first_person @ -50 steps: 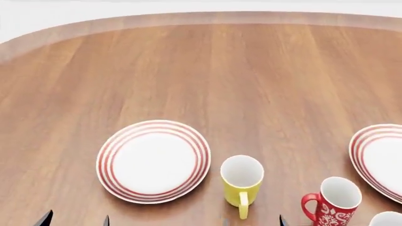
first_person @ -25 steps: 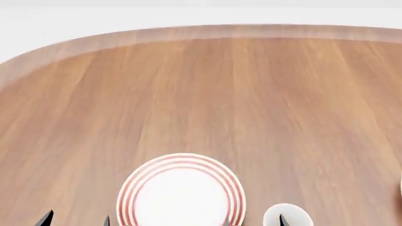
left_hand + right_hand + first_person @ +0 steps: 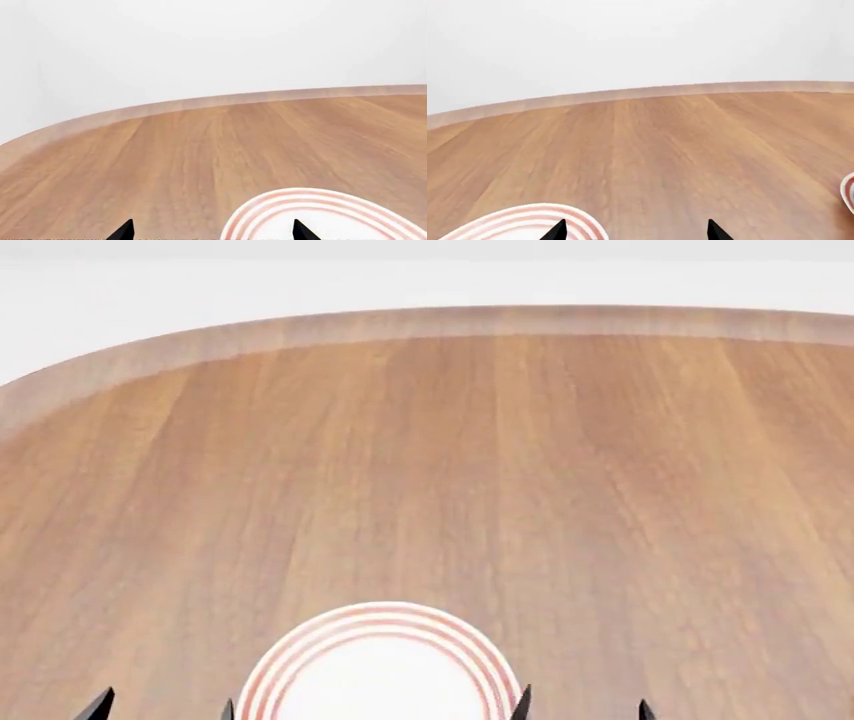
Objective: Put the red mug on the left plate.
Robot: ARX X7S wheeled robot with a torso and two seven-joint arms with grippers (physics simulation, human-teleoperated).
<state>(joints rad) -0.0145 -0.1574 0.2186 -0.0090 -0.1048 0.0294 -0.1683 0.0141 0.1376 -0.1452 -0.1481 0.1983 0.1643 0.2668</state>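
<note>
Showing a second plate's rim [image 3: 848, 192] only in right wrist view, left plate [image 3: 380, 665] shared, both claws apart.

Only dark fingertips show. In the head view, the left gripper [image 3: 160, 708] pokes up at the lower left edge and the right gripper [image 3: 583, 706] at the lower right, each with tips spread apart, apparently open. Arms and wrists lie outside every frame.
</note>
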